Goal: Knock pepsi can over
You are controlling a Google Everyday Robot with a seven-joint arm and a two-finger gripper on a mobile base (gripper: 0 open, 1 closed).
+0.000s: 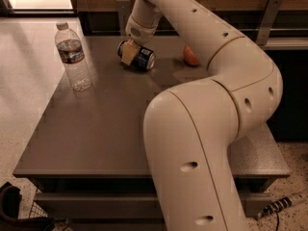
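The pepsi can (142, 58) is dark blue with a white label patch. It lies on its side on the grey table (106, 124), near the back edge, with its silver end to the right. My gripper (128, 52) holds the can around its body and reaches down from the arm overhead. The gripper's tan part covers the can's body left of the middle.
A clear plastic water bottle (73, 57) stands upright at the table's left side. A red-orange apple (190, 57) sits right of the can, partly hidden by my arm. My large arm (202, 129) covers the table's right half. A counter runs behind the table.
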